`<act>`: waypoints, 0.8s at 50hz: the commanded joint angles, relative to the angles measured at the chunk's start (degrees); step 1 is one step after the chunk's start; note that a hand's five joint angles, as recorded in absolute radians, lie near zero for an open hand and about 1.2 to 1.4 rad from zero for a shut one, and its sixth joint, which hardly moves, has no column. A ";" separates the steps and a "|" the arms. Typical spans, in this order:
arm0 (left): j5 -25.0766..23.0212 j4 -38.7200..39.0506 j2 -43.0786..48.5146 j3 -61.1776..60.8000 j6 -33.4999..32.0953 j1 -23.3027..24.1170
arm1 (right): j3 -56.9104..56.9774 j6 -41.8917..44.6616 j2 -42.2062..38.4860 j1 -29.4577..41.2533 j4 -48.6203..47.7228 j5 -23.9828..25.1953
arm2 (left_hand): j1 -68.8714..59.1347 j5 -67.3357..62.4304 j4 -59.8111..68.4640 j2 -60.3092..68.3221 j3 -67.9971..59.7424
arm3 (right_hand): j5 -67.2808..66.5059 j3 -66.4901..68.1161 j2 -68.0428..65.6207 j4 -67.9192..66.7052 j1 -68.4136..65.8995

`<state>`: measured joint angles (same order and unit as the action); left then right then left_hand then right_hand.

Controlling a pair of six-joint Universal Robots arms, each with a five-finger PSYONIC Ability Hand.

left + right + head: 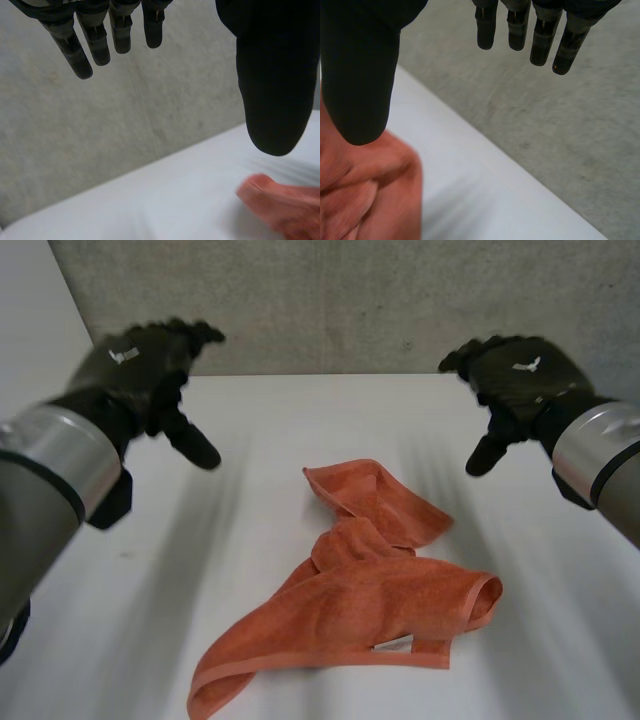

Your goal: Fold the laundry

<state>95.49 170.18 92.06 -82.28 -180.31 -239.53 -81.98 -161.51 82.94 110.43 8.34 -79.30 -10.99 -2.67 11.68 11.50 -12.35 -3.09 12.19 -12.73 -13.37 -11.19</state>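
An orange cloth (370, 595) lies crumpled on the white table (260, 440), reaching from the middle toward the near edge. My left hand (150, 360) hovers above the table's far left, fingers straight and empty, well clear of the cloth. My right hand (515, 375) hovers at the far right, also open and empty. In the left wrist view the straight fingers (95, 35) and thumb (272, 85) stand apart, with a bit of the cloth (285, 205) below the thumb. In the right wrist view the cloth (365, 195) lies under the thumb (360, 85), away from the spread fingers (540, 35).
A grey wall (340, 300) rises right behind the table's far edge. Bare table surface lies to both sides of the cloth.
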 commanded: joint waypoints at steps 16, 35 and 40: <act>3.56 3.93 14.37 -22.40 4.70 8.64 | -1.52 28.16 -16.75 9.89 0.63 18.05 | -4.09 -2.41 3.40 3.58 -2.74 | 3.09 -2.19 2.73 3.37 1.19; 7.52 22.56 12.97 -14.77 0.93 6.19 | 12.19 25.29 -23.97 10.95 -18.79 -0.40 | -69.01 -67.33 68.32 68.50 -67.65 | -66.91 67.81 -67.27 -66.63 -68.81; 7.26 24.75 10.18 -6.26 -4.60 0.14 | 12.72 10.79 -15.63 10.24 -23.54 -7.26 | -69.01 -67.33 68.32 68.50 -67.65 | -66.91 67.81 -67.27 -66.63 -68.81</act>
<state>102.89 191.61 105.31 -98.92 -178.44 -232.76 -70.41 -135.50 59.33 121.26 -9.78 -79.48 -64.54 -54.56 68.18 68.32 -67.93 -51.47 67.32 -66.10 -68.00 -52.50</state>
